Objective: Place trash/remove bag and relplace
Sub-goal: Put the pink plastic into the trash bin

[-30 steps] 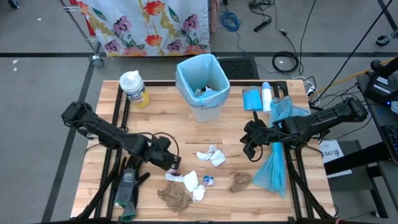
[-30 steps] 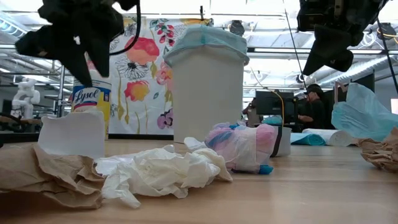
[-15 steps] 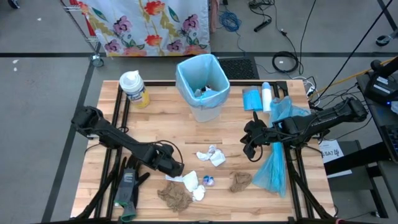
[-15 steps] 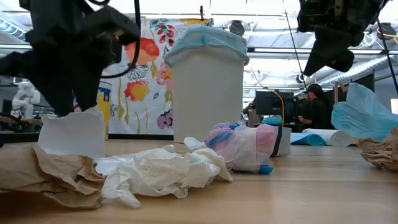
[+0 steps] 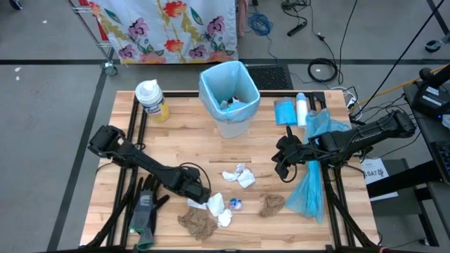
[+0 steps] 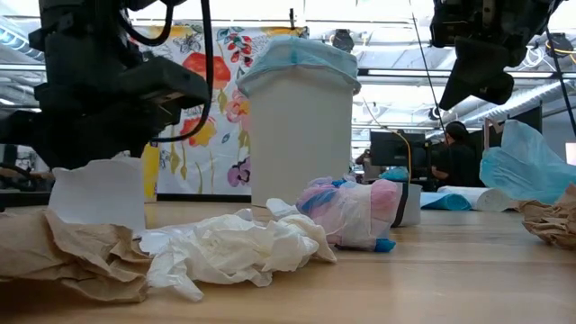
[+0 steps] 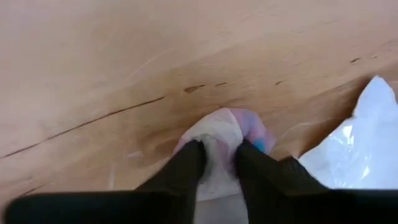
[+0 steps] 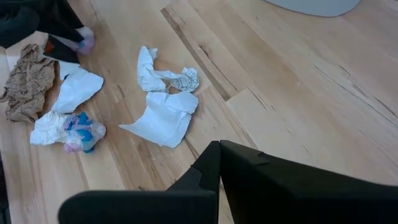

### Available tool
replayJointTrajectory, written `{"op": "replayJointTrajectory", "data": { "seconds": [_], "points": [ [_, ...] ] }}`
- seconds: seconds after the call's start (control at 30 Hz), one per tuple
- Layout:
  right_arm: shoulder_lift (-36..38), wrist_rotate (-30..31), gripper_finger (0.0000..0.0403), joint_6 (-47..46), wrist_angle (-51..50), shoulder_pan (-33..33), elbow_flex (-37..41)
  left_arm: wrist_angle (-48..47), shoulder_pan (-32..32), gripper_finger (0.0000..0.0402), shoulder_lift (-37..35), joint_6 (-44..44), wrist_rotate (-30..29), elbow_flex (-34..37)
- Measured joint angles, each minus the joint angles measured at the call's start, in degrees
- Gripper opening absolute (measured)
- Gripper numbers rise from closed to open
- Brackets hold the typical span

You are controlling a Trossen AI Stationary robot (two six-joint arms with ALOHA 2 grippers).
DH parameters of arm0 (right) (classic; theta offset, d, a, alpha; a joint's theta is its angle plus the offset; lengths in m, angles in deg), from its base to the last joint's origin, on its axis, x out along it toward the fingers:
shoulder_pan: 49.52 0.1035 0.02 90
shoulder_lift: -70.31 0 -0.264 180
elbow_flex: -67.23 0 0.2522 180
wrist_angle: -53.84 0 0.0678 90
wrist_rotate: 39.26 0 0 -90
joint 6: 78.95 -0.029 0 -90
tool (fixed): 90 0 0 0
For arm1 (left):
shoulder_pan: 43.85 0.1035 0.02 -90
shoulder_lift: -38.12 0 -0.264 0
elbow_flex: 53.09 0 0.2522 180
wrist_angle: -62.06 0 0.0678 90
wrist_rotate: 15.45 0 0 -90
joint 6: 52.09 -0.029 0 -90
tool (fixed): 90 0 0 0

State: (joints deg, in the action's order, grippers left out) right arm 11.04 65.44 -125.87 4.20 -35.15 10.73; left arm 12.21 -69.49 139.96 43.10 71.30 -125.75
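Down low, left claw point(image 7: 217, 155) pinching a white-pink wad point(image 7: 227, 134), right claw point(image 5: 283, 169) shut, hovering.

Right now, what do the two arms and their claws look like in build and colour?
Both arms are dark, near-black, jointed links with blocky housings, and black cable loops beside each wrist. The left claw has two slim, tapered black fingers. The right claw is a chunky black block with matte, angular fingers. No markings or labels show on either.

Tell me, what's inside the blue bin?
The bin has a blue bag lining it, and a few pale scraps lie in it. Anything beneath them is hidden.
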Motion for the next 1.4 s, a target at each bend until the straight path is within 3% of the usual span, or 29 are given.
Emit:
{"op": "replayJointTrajectory", "data": {
  "seconds": [0.13, 0.43, 0.63, 0.83, 1.1, 1.27, 1.4],
  "points": [
    [0.0, 0.02, 0.0, 0.01, 0.01, 0.0, 0.0, -0.68, 0.66, 0.0016, -0.39, -2.67, 0.02, 0.0],
    [0.0, 0.02, 0.0, -0.44, -2.44, 0.0, 0.0, -10.26, 1.68, 0.0013, -6.84, -2.99, -2.3, -3.5],
    [0.02, -1.44, 0.0, -2.3, 1.13, 0.02, 4.36, -20.6, 3.55, 0.0012, -13.86, -7.92, -9.45, -9.58],
    [-0.02, -5.11, 0.0, -5.86, 13.35, 0.52, 11.33, -25.48, 10.27, 0.0012, -20.87, -22.69, -15.03, -18.41],
    [-0.02, -5.75, 0.0, -7.37, 16.02, 0.52, 12.94, -25.74, 25.29, 0.0012, -22.49, -46.88, -18.99, -35.3],
    [-0.01, -5.75, 0.0, -7.36, 16.41, 0.52, 12.94, -19.01, 33.84, 0.0012, -20.94, -58.99, -17.53, -42.99],
    [-0.02, -5.75, 0.0, -7.37, 16.51, 0.52, 12.94, -9.35, 38.93, 0.0012, -19.82, -65.58, -14.93, -44.92]
  ]
}}
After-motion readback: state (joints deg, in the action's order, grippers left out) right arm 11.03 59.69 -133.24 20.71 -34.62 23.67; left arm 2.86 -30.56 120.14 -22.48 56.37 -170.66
